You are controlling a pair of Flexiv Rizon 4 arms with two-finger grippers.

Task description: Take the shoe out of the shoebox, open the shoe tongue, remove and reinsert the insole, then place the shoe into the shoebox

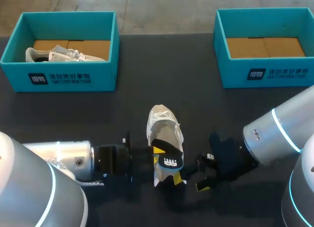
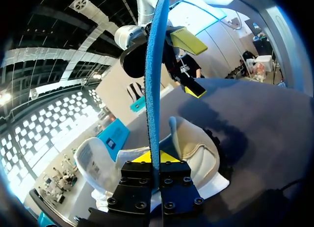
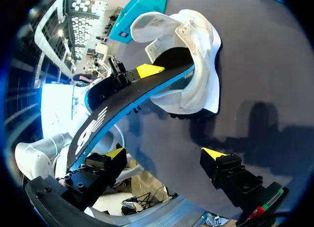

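Note:
A white shoe (image 1: 164, 125) lies on the dark table, its opening toward me. A black insole with a blue underside (image 1: 169, 160) sticks out of it, toe end inside the shoe (image 3: 196, 55). My left gripper (image 1: 158, 155) is shut on the insole's edge (image 2: 153, 79), its yellow tips (image 2: 156, 157) pressed to both faces. My right gripper (image 1: 191, 180) stands open just right of the insole's heel end; in its wrist view the insole (image 3: 127, 106) crosses above one finger (image 3: 115, 152), not between both. The right gripper (image 2: 191, 65) also shows ahead of the left one.
A teal shoebox (image 1: 59, 77) at the back left holds another white shoe (image 1: 64, 54). A second teal shoebox (image 1: 265, 72) at the back right shows only its cardboard floor. Both arms crowd the near table edge.

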